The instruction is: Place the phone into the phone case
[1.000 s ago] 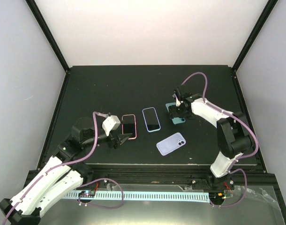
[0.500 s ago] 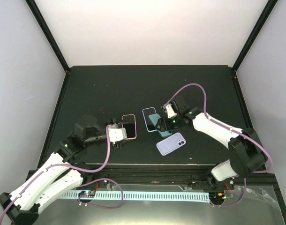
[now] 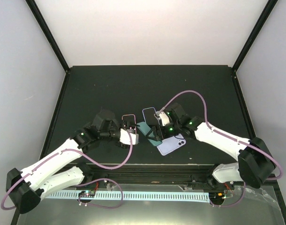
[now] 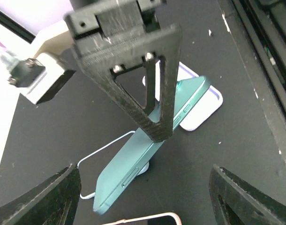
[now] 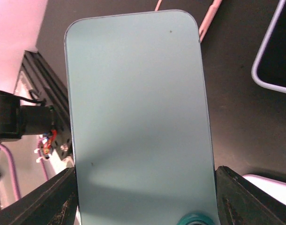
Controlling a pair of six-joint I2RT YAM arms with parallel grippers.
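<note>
My right gripper is shut on the teal-green phone and holds it tilted above the table, back side facing the right wrist camera. In the left wrist view the phone slopes down toward my left gripper, with a black right finger clamped on its edge. The lavender phone case lies flat just right of and below the phone, and shows behind it in the left wrist view. My left gripper is open and empty, its jaws spread wide at the phone's lower end.
A pink-rimmed phone lies screen-up beside my left gripper, its edge showing in the left wrist view. A light blue-rimmed phone lies screen-up behind the held phone, also seen in the right wrist view. The table's front edge is close.
My right arm has lifted the teal phone from the back right and carried it left, beside the lavender case. My left arm has swung right toward the phone's lower end.
</note>
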